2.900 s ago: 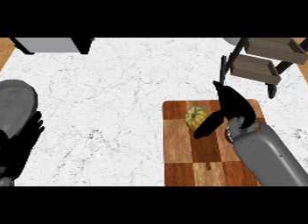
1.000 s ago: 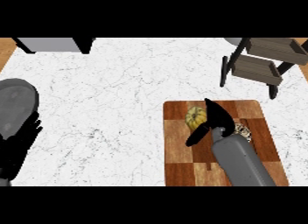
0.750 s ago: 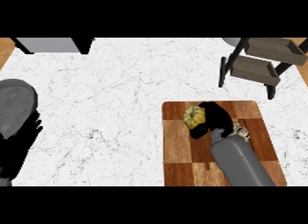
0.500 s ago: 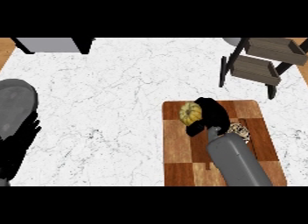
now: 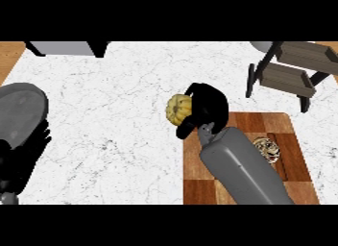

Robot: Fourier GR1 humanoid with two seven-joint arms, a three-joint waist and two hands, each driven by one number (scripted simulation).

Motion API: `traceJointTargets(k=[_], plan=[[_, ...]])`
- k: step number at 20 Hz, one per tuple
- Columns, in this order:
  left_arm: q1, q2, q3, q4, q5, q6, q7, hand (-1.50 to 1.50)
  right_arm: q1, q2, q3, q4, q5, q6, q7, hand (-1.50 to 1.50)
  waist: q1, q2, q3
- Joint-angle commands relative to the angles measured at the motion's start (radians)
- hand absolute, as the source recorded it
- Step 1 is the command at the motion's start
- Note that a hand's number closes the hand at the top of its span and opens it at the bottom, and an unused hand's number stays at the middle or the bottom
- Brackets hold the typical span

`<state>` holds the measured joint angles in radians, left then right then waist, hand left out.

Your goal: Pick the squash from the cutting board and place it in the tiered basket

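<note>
One counter [image 5: 115,105] carries one cutting board [image 5: 303,144] and one tiered basket [image 5: 289,79]; the left hand [image 5: 19,163] rests open at lower left. The right hand [image 5: 209,108] is curled round the single squash [image 5: 177,108], just off the board's upper-left corner, well apart from the basket. It looks hard, ribbed and probably light, so wrapping its round middle should suit.

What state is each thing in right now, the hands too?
Cutting board: flat on the counter, small brownish item on it.
Squash: held, past the board's left edge.
Right hand: curled round the squash.
Left hand: open, resting at lower left.
Tiered basket: upright, no squash in it.
</note>
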<state>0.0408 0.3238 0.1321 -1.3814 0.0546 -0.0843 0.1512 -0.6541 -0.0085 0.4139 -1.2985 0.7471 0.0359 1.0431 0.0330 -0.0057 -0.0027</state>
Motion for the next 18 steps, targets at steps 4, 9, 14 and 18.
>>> traceJointTargets(k=[4,9,14,18], plan=[[-0.045,-0.011,-0.01,0.021,-0.005,0.001,0.015,0.0,-0.378,0.008,0.16,-0.043,-0.033,0.075,0.384,1.5,0.006,-0.003,-0.001],[-0.024,0.018,0.015,0.013,0.011,-0.015,0.04,0.0,-0.586,0.008,0.071,-0.005,0.069,0.116,0.442,1.5,-0.007,-0.014,-0.001],[-0.017,0.01,0.034,0.032,0.011,0.0,0.007,0.0,-0.74,-0.007,-0.043,0.034,0.172,0.154,0.42,1.5,-0.03,-0.007,0.0],[-0.007,-0.011,0.019,-0.005,0.007,0.012,0.021,0.0,-0.843,-0.003,-0.136,0.077,0.208,0.172,0.421,1.5,-0.023,-0.005,0.001]])
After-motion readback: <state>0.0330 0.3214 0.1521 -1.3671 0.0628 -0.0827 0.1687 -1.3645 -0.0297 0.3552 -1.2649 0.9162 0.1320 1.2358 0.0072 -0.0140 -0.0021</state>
